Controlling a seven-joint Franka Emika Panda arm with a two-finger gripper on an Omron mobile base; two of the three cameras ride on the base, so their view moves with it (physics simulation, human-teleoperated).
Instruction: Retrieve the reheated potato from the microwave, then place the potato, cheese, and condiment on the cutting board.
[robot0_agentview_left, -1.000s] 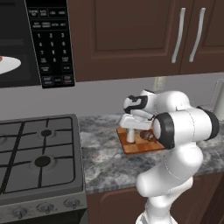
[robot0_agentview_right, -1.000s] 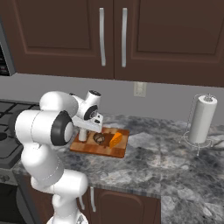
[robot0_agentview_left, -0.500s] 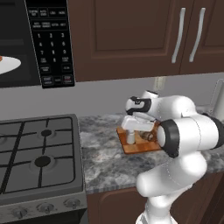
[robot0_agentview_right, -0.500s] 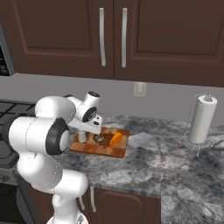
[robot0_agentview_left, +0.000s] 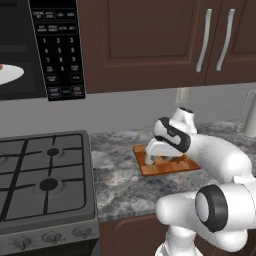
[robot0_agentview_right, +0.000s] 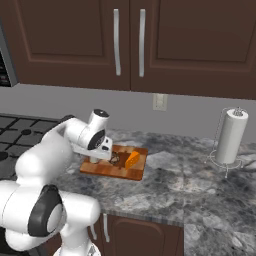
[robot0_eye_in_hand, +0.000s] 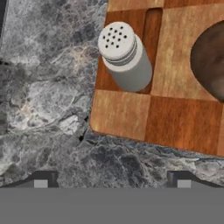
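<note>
The off-white condiment (robot0_eye_in_hand: 124, 57) shaker stands upright on the near-left corner of the patchwork cutting board (robot0_eye_in_hand: 175, 118). Apart from it on the same board lies the brown potato (robot0_eye_in_hand: 211, 61), cut off by the view's right edge. My gripper (robot0_eye_in_hand: 111, 181) hovers above the board's edge, open, with nothing between its fingertips (robot0_eye_in_hand: 41, 179). From the right base view an orange cheese (robot0_agentview_right: 132, 160) wedge lies on the cutting board (robot0_agentview_right: 107, 171) beside the potato (robot0_agentview_right: 116, 159). The gripper (robot0_agentview_left: 151, 154) hangs over the board's left end. The microwave (robot0_agentview_left: 57, 45) is at upper left with its white turntable (robot0_agentview_left: 9, 74) showing.
A gas stove (robot0_agentview_left: 45, 175) takes up the counter left of the board. A paper towel roll (robot0_agentview_right: 231, 136) on its stand sits at the back right. Dark cabinets (robot0_agentview_right: 130, 42) hang above the marbled grey counter (robot0_agentview_right: 190, 185).
The jaws have spread wide and let go of the condiment, which stays standing on the board. The arm's elbow has swung lower and outward.
</note>
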